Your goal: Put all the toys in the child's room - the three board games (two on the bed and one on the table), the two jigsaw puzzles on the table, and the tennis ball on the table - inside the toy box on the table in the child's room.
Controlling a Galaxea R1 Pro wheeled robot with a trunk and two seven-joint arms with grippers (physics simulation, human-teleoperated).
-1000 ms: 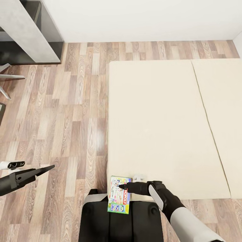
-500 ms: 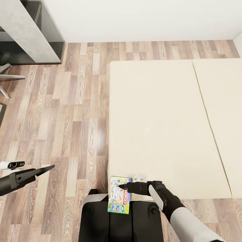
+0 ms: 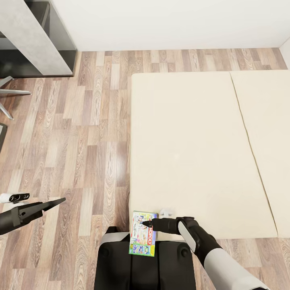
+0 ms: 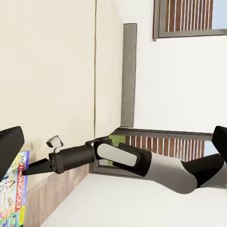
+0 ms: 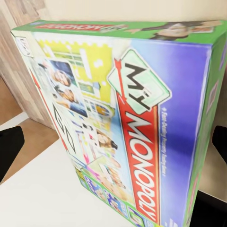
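A green-edged "Monopoly" board game lies flat at the near left corner of the beige bed, overhanging my dark base. My right gripper reaches over its cover from the right and is open over it. The right wrist view has the printed cover close up, with a dark fingertip at each side. My left gripper hangs open over the wood floor far to the left, holding nothing. From the left wrist view I see the box and the right arm. The toy box, jigsaw puzzles and tennis ball are out of view.
The light grey table with a dark section beneath stands at the far left by the white wall. Grey chair legs poke in at the left edge. Wood floor runs between table and bed. A grey headboard ends the bed.
Bed and floor have slid a few pixels across the head view, so the camera moved slightly. Both grippers and the Monopoly box keep their places in the picture.
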